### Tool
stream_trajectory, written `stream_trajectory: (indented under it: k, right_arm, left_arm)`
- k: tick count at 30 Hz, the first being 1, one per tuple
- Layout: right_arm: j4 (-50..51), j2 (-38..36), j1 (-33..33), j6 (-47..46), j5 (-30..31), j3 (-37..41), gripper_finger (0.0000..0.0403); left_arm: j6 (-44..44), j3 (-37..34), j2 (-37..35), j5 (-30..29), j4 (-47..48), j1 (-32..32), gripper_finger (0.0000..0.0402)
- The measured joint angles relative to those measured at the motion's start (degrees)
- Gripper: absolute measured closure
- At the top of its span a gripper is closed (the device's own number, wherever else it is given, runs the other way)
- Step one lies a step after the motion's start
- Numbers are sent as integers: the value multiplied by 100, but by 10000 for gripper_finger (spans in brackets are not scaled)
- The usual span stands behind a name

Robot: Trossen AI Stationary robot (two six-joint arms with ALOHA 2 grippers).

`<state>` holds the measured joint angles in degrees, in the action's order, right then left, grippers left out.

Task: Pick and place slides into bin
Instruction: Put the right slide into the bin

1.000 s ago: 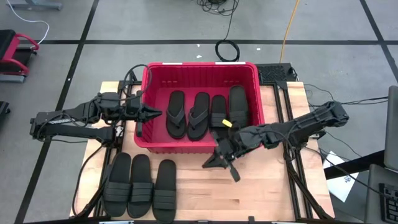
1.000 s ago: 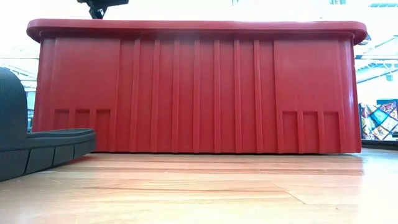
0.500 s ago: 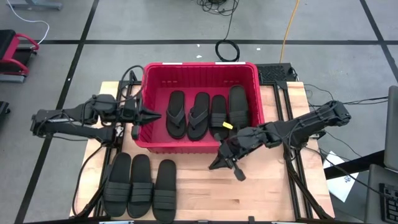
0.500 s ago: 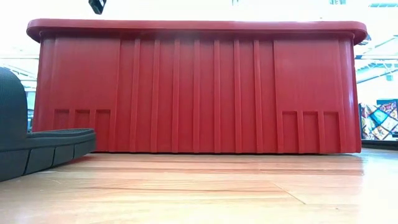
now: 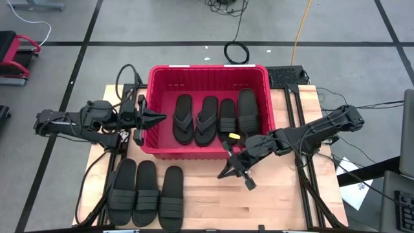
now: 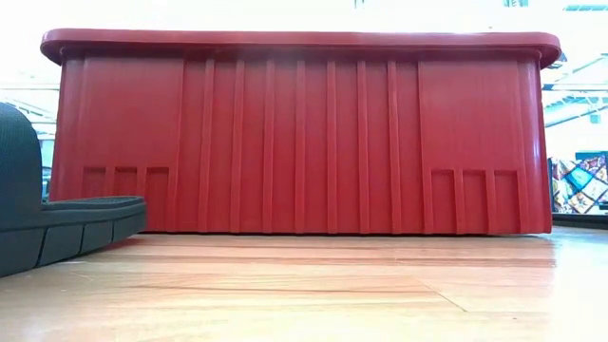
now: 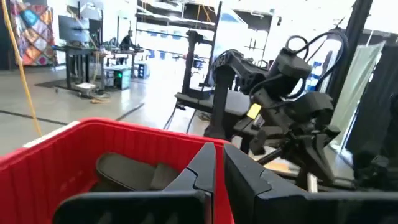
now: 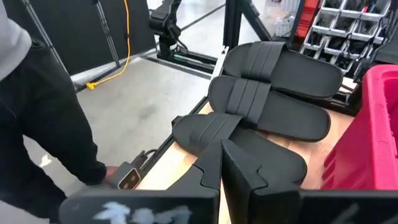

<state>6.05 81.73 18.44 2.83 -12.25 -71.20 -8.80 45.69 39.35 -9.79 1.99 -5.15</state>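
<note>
Two black rubber flip-flops and two black slides [image 5: 210,118] lie in the ribbed red plastic bin [image 5: 155,84], three [image 5: 146,194] wait on the wooden table [image 5: 272,207] — the left gripper [image 5: 160,117], pinched empty, has retreated from the bin, the right gripper [image 5: 225,173], closed empty, drifted toward those three.

Grey floor [image 5: 162,26] with dark seams, black cable coil [image 5: 237,52], yellow cord [image 5: 299,29].
</note>
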Motion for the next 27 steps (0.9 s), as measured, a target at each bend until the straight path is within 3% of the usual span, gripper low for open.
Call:
stream_trajectory:
  k: [6, 10, 15, 22, 27]
  right_arm:
    - [-522, 6, 8, -375, 138, 0, 403]
    - [-1308, 281, 142, 26, 864, -4, 403]
    - [-2526, 1199, 281, -101, 1517, -242, 403]
    - [-1780, 2826, 266, -334, 1217, -1992, 403]
    - [-968, 3371, 175, -387, 786, -2919, 403]
  left_arm:
    - [-663, 0, 0, 134, 275, -19, 376]
    - [-865, 0, 2, 541, 739, -142, 376]
    - [-1152, 0, 2, 1018, 1240, -385, 376]
    - [-1081, 0, -1, 1173, 1276, -859, 376]
    - [-1056, 0, -9, 1236, 1280, -1134, 376]
